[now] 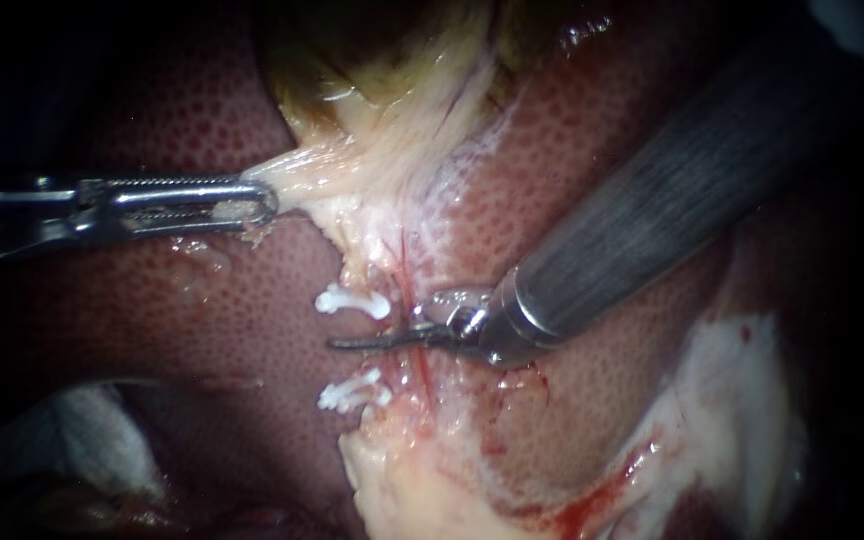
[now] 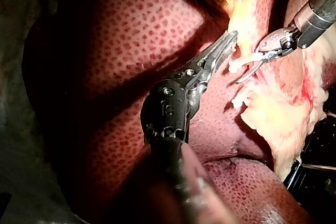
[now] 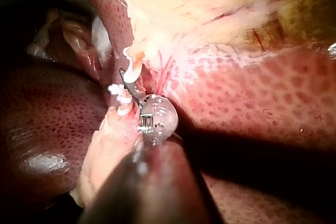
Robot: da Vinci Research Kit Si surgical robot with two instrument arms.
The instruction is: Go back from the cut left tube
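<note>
Endoscope view: the left instrument point(image 1: 257, 208) comes in level across the red, speckled liver point(image 1: 202, 110). Its tool, a pair of long toothed jaws, is clamped flat on a strand of pale tissue point(image 1: 297, 170), which is drawn taut from the yellowish gallbladder point(image 1: 372, 50). The right instrument point(image 1: 342, 343) slants down on a thick grey shaft. Its tool is two thin dark blades that lie together with nothing between them. The blades point across the left tube point(image 1: 364, 275), which runs down from the pale tissue and is parted. The tube's upper end carries one white clip point(image 1: 352, 301) and its lower end carries a second white clip point(image 1: 350, 393). The blades sit in the gap between these clips, near both. A thin red strand point(image 1: 414, 300) lies just beside the tube, under the blades' hinge. Left wrist view shows the same clamped hold.
</note>
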